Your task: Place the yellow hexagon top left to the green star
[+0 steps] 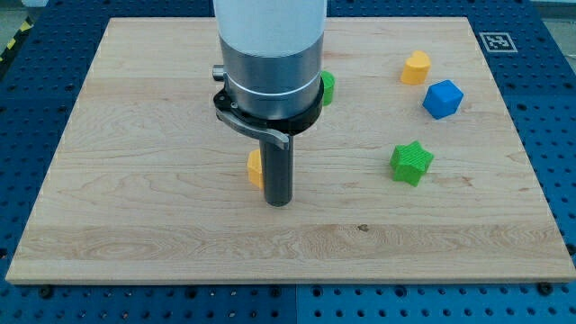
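The green star (411, 163) lies right of the board's middle. A yellow block (415, 67), which looks like a heart, sits near the view's top right, above the star. A second yellow block (256, 168) shows only as a sliver at the rod's left side; it looks like the hexagon. My tip (279, 203) rests on the board just right of and below that sliver, touching or nearly touching it, and far left of the star.
A blue block (442, 99) sits between the top-right yellow block and the star, a little to their right. A green block (328, 87) peeks out from behind the arm's body. The wooden board (135, 180) ends at a blue perforated table.
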You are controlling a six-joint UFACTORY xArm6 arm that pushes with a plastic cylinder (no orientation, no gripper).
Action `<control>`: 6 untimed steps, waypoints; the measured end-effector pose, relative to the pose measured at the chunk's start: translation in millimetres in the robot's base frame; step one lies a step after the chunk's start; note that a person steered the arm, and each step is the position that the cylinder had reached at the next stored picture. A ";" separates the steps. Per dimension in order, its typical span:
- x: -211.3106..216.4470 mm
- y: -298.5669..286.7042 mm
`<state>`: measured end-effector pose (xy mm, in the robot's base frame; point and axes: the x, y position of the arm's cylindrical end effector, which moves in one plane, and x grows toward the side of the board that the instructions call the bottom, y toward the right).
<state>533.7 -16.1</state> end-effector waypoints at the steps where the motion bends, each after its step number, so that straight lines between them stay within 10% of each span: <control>1: 10.7 -0.7; 6: 3.6 -48.0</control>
<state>537.3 -64.1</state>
